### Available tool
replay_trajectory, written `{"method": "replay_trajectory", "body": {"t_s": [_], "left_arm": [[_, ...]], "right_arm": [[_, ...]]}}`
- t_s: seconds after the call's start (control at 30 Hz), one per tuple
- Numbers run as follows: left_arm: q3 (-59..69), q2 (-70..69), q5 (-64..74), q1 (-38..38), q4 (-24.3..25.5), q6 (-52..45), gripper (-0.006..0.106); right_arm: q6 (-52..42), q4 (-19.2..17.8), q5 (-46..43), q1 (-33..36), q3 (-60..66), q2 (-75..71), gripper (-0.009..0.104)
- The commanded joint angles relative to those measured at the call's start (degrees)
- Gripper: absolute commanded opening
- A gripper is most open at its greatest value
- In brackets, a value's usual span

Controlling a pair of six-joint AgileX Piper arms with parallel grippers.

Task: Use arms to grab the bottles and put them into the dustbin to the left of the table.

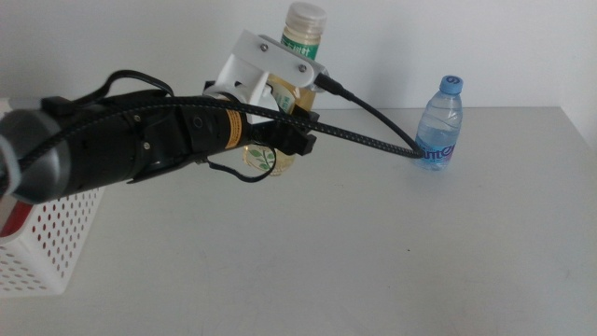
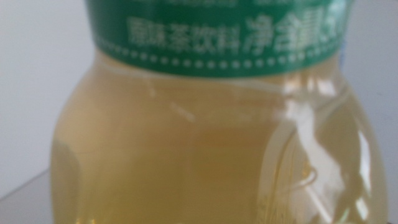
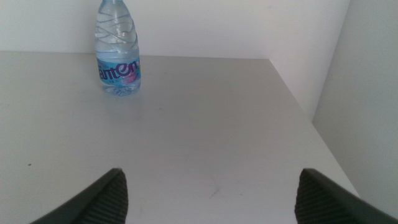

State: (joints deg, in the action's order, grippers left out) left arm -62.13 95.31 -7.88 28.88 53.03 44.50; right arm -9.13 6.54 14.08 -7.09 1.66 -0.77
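The yellow-liquid bottle, with a white cap and green label, is held in my left gripper above the back middle of the table. My left arm reaches across from the left, and its gripper is at the bottle's lower body, with dark jaws on either side of it. In the left wrist view the bottle fills the picture and hides the jaws. The small water bottle with a blue cap stands upright at the back right, also seen in the right wrist view. My right gripper hangs open well short of it, holding nothing.
The white perforated dustbin stands at the table's left edge, partly under my left arm, with something red at its rim. A black cable trails from the left wrist toward the water bottle. The table's right edge meets a white wall.
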Motion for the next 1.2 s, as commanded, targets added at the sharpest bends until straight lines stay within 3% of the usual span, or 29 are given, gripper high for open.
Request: {"method": "replay_trajectory", "body": {"t_s": [0.0,0.1,0.2,0.37,0.5,0.6,0.8,1.17], "left_arm": [[-2.0,-7.0,1.0,-0.1,-1.9,0.8,-0.002],[-2.0,-10.1,6.7,-1.4,-4.8,0.3,-0.002],[-2.0,-12.6,14.1,-2.9,-15.7,-5.8,-0.002],[-3.2,-15.3,26.8,-6.9,-37.1,-32.5,-0.002],[-8.7,-15.7,39.4,-12.3,-48.4,-44.9,-0.002],[-14.4,-15.7,48.9,-17.0,-50.8,-49.2,-0.002],[-24.9,-15.6,60.8,-27.4,-50.8,-52.7,-0.002],[-28.2,-10.4,64.8,-43.3,-51.3,-55.9,-0.002]], "right_arm": [[-0.7,-0.3,-4.2,-0.2,-0.6,-1.2,0.07],[-0.7,-0.3,-4.2,-0.2,-0.6,-1.2,0.07],[-0.7,-0.3,-4.2,-0.2,-0.6,-1.2,0.07],[-0.7,-0.3,-4.2,-0.2,-0.6,-1.2,0.07],[-0.7,-0.3,-4.2,-0.2,-0.6,-1.2,0.07],[-0.7,-0.3,-4.2,-0.2,-0.6,-1.2,0.07],[-0.7,-0.3,-4.2,-0.2,-0.6,-1.2,0.07],[-0.7,-0.3,-4.2,-0.2,-0.6,-1.2,0.07]]}}
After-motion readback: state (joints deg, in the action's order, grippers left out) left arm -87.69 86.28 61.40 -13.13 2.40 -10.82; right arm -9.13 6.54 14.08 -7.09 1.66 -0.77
